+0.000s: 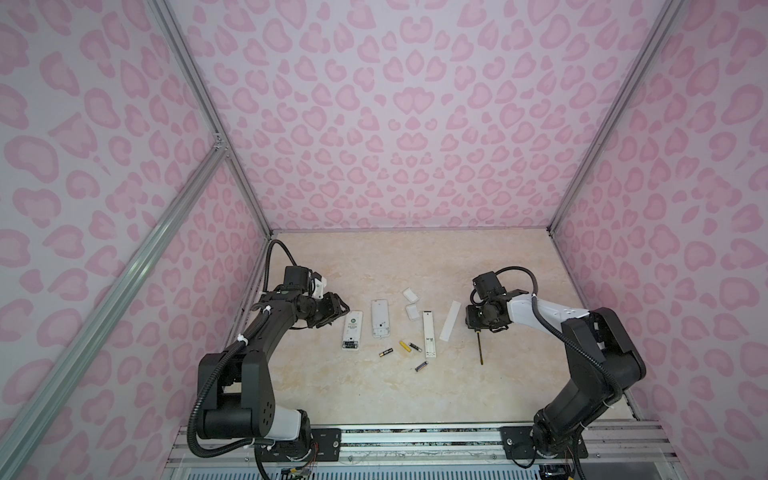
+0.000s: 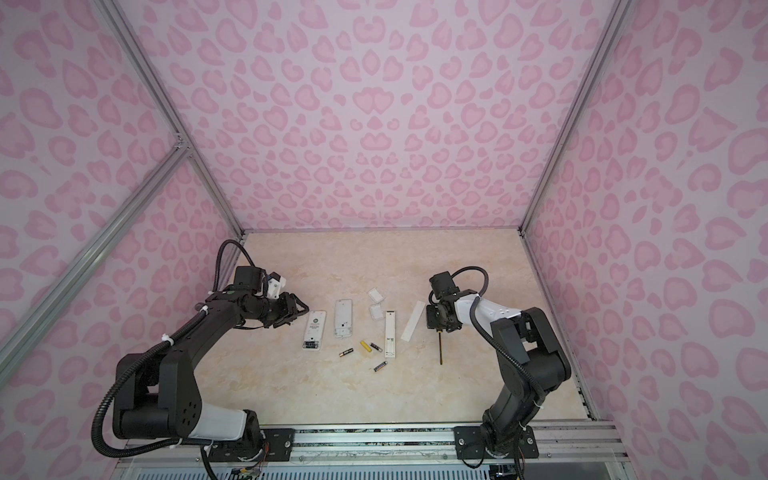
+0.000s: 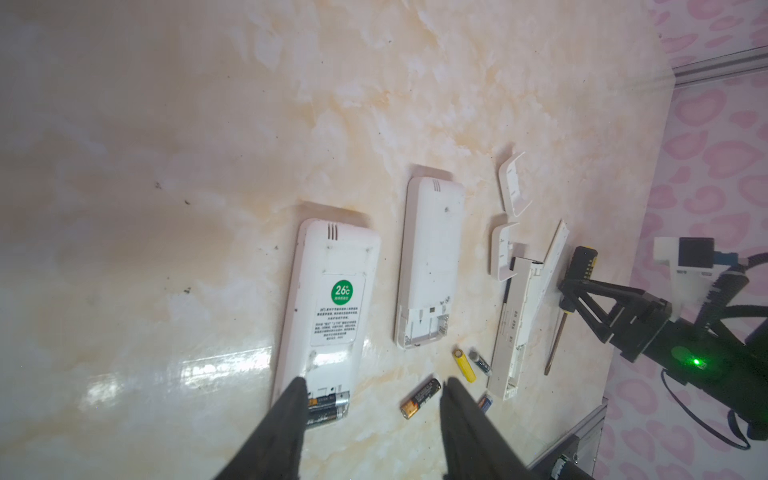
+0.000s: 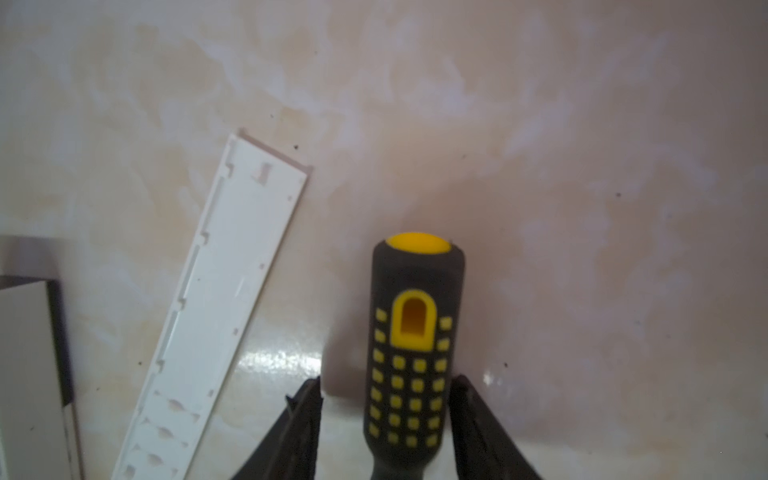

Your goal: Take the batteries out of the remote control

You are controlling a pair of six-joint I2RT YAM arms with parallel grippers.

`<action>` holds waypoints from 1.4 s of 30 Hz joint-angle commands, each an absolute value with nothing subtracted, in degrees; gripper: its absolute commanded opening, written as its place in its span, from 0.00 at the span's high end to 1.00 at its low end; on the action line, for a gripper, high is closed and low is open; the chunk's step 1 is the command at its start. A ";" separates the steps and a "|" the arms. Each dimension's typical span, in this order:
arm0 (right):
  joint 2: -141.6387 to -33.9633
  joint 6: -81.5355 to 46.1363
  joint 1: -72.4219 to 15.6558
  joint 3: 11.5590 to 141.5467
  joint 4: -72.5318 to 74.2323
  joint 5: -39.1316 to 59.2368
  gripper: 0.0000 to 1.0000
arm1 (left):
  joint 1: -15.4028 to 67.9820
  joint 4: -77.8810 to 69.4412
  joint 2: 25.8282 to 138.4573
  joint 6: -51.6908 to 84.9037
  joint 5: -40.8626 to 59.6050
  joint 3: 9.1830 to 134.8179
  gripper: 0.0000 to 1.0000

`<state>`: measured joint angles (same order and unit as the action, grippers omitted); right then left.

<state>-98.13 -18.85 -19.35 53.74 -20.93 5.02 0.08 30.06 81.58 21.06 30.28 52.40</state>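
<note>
A white remote control with a green sticker (image 3: pixel 332 299) lies back-up with its compartment uncovered and two black batteries (image 3: pixel 328 409) inside it. My left gripper (image 3: pixel 372 395) hangs open by the end away from the compartment and holds nothing. In both top views it sits at the remote's far end (image 1: pixel 343 309). Loose batteries lie on the table: black-gold (image 1: pixel 386 353), yellow (image 1: pixel 404 346), small black (image 1: pixel 415 347) and purplish-blue (image 1: pixel 421 366). My right gripper (image 4: pixel 386 379) is open astride the screwdriver handle (image 4: pixel 415 353), with a gap at one finger.
A second white remote (image 1: pixel 380 318) with a bare compartment lies beside the first. Right of it are a slim remote (image 1: pixel 429 334), two small covers (image 1: pixel 410 295) and a long cover (image 4: pixel 220 311). The screwdriver shaft (image 1: pixel 480 347) points toward the front edge. Patterned walls enclose the table.
</note>
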 commanded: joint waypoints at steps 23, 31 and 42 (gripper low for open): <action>-73.46 -27.11 -21.23 48.03 -9.79 13.46 1.00 | 22.36 14.46 56.77 26.03 24.43 46.40 0.52; -67.33 -29.43 -27.11 50.62 0.90 21.18 1.00 | 40.42 -2.90 55.83 22.24 13.90 42.38 0.39; -66.62 -40.25 -34.24 54.47 1.08 10.47 1.00 | 50.20 -7.48 69.61 24.04 10.52 49.80 0.40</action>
